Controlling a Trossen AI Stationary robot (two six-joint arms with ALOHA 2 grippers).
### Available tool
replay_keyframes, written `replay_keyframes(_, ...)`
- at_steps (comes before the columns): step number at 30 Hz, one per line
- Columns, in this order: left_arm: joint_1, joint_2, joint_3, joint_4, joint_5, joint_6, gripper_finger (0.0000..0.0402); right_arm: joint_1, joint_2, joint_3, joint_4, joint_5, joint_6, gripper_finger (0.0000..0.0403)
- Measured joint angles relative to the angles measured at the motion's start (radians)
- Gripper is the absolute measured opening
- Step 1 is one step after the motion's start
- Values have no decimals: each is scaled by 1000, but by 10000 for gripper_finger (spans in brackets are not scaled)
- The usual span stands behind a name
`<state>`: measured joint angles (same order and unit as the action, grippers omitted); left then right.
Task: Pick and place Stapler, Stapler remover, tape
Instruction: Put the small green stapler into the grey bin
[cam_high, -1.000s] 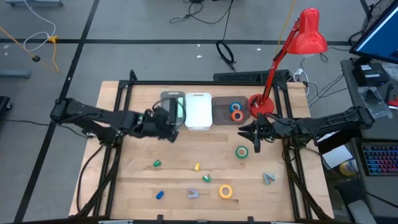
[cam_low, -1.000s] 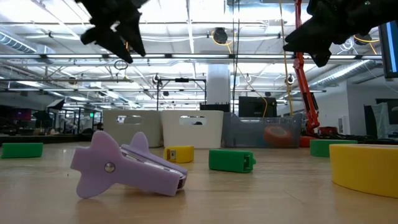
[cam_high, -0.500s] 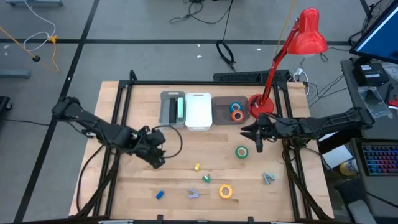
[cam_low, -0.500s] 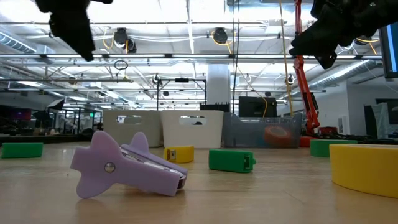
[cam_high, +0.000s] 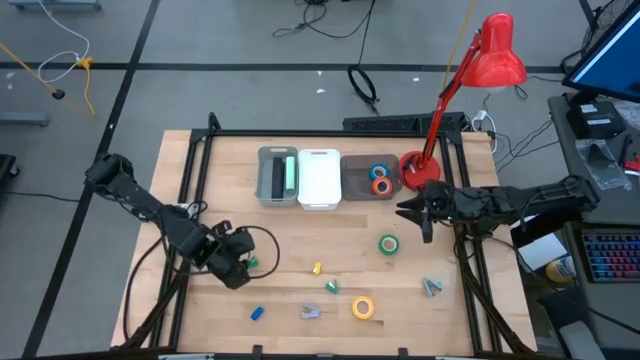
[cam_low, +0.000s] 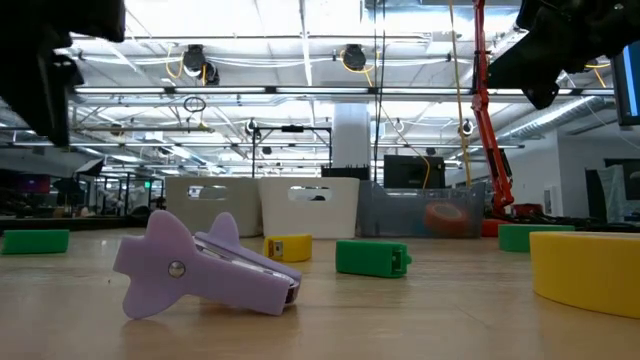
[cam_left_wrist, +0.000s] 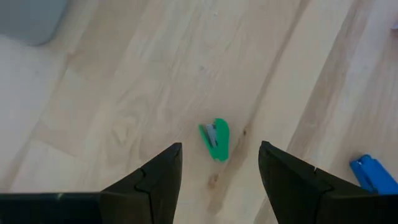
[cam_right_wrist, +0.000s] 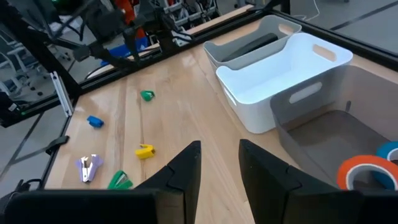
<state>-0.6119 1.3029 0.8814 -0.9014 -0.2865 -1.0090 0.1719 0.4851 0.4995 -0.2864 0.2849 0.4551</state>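
**Left tool over the green stapler, table still scattered**

Nearest me in the low view, the pale wooden table (cam_low: 420, 320) carries a lilac staple remover (cam_low: 205, 265) lying on its side at lower left, with a yellow tape roll (cam_low: 585, 268) at the right edge. Behind them sit a small yellow stapler (cam_low: 287, 246) and a green stapler (cam_low: 372, 257).

From above, the lower part of the table holds a blue stapler (cam_high: 257, 312), the yellow roll, and a grey staple remover (cam_high: 431, 287) at lower right. My left tool (cam_high: 236, 266) hangs over the left-centre of the table; through its wrist camera I see its fingers (cam_left_wrist: 155, 180) spread apart with nothing between them, and a small green stapler (cam_left_wrist: 216, 139) lies on the wood between them. A green tape roll (cam_high: 388, 244) lies right of centre.

My right tool (cam_high: 424, 216) waits further right, near the lamp base, its fingers slightly parted and gripping nothing.

Along the top of the table stand three bins: a grey bin (cam_high: 268, 176) with a green item in it, a white bin (cam_high: 319, 178), and a dark bin (cam_high: 357, 178) holding the blue tape roll (cam_high: 380, 172) and orange tape roll (cam_high: 381, 186). A red desk lamp (cam_high: 497, 52) rises at upper right.

Beyond, the grey floor shows cables; the low view shows ceiling light strips and pipes.
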Motion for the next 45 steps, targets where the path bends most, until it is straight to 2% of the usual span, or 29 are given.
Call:
replay_keyframes(14,-9,0,-20,36,-37,-22,212,0,-144,0,-135,-3,-27,100)
replay_keyframes(16,-4,0,-20,39,-37,-25,212,0,-146,-8,-140,-40,-28,100)
replay_keyframes(21,11,0,-20,39,-37,-48,212,0,-145,-167,85,-180,-18,100)
replay_keyframes(24,18,0,-20,39,-34,-50,212,-6,-150,-272,247,-185,-13,100)
replay_keyframes(27,23,0,-20,40,-24,-51,212,-21,-172,-329,317,-188,-11,100)
replay_keyframes(34,22,0,-20,39,7,-50,212,-90,-278,-338,285,-289,-30,100)
replay_keyframes(40,24,0,-20,39,6,-48,212,-136,-360,-338,193,-317,-22,100)
replay_keyframes(45,46,3,-19,39,7,-48,212,-151,-375,-338,182,-313,-28,100)
